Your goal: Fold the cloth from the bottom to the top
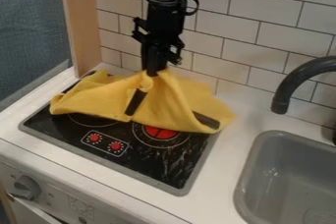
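The yellow cloth (176, 101) lies over the back part of the black stove top, its middle pulled up into a peak with creases running down from it. Its left part spreads to the stove's left side, and its right corner rests by the stove's right edge. Two dark patches show amid its folds, one near the middle and one at the right. At that peak, near the tiled wall, my gripper (153, 72) points down and is shut on the cloth.
Red-marked burners and controls show on the stove top (154, 161) in front of the cloth. A grey sink (256, 169) and dark faucet (289, 80) stand at the right. A wooden post (89, 21) rises at back left.
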Robot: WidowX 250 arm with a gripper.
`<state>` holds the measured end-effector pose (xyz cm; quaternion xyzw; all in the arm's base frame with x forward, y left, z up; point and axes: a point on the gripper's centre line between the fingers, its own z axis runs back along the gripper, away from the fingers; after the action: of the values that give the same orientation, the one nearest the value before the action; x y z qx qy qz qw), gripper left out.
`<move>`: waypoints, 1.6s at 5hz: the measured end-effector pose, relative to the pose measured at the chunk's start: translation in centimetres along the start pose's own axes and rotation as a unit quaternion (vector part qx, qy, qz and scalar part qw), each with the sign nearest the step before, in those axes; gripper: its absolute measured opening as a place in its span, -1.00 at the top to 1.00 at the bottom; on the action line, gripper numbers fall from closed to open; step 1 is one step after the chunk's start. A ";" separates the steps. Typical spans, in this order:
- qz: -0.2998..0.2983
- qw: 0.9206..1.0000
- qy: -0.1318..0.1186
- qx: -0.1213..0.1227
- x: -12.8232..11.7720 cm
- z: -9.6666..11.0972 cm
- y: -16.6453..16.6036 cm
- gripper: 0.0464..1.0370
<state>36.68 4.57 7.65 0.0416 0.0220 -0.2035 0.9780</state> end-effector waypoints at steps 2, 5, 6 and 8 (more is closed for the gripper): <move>-0.005 1.000 0.010 -0.004 3.9 -2.2 1.8 1.00; -0.033 0.995 -0.086 -0.031 3.5 -6.0 0.6 1.00; -0.021 0.991 -0.122 -0.043 3.3 -6.5 1.3 0.97; -0.018 0.992 -0.112 -0.050 2.9 -6.6 1.1 0.22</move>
<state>39.63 5.00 1.00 -0.0312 -0.0765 -0.2233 0.9712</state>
